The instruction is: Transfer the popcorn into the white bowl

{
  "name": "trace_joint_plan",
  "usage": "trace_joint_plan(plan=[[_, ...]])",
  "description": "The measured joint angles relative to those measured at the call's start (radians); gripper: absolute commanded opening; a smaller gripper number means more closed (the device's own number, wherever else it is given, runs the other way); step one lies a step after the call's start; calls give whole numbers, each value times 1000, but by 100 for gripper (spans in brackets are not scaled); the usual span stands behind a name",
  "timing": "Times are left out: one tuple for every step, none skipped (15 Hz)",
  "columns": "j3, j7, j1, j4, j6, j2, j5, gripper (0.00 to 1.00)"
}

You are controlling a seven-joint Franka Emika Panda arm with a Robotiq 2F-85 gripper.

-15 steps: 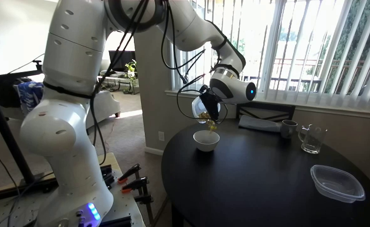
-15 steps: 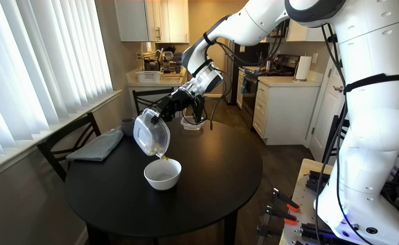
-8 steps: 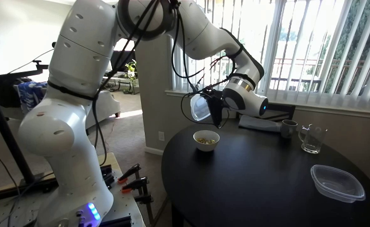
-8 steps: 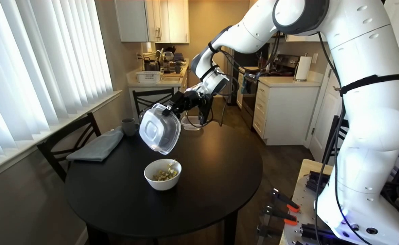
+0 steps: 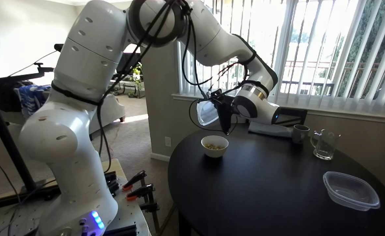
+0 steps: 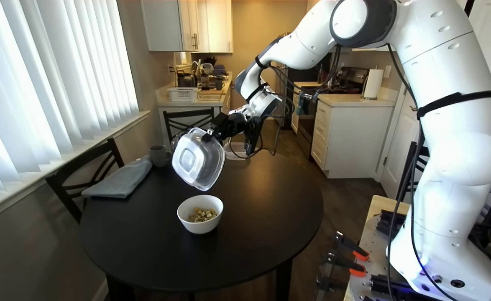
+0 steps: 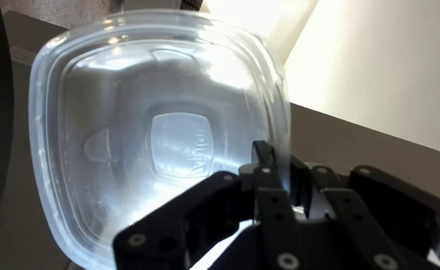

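Note:
The popcorn (image 6: 202,215) lies in a small yellowish-tan heap inside the white bowl (image 6: 199,228). The heap (image 5: 214,146) and the bowl (image 5: 214,153) show in both exterior views, with the bowl upright on the table. My gripper (image 7: 281,161) is shut on one side wall of the small clear squarish container (image 7: 182,144), with one finger inside and one outside. In an exterior view the container (image 6: 197,161) is held tilted on its side above the bowl, apart from it. No popcorn shows inside the container in the wrist view. The bowl is not in the wrist view.
The round dark table (image 5: 261,186) carries a larger clear rectangular container (image 5: 351,190), a glass mug (image 5: 325,144), a grey mug (image 5: 300,133) and a folded cloth (image 6: 120,179). A chair (image 6: 90,167) and the window blinds (image 6: 61,83) stand beside the table.
The popcorn has fallen from the tilted container into the bowl; a last few pieces were still dropping half a second ago. The arm has shifted and the container has tipped further.

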Motion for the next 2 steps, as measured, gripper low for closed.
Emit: trace_joint_plan(plan=[[-3,0,0,1,0,0,1,4],[-7,0,0,1,0,0,5,4]])
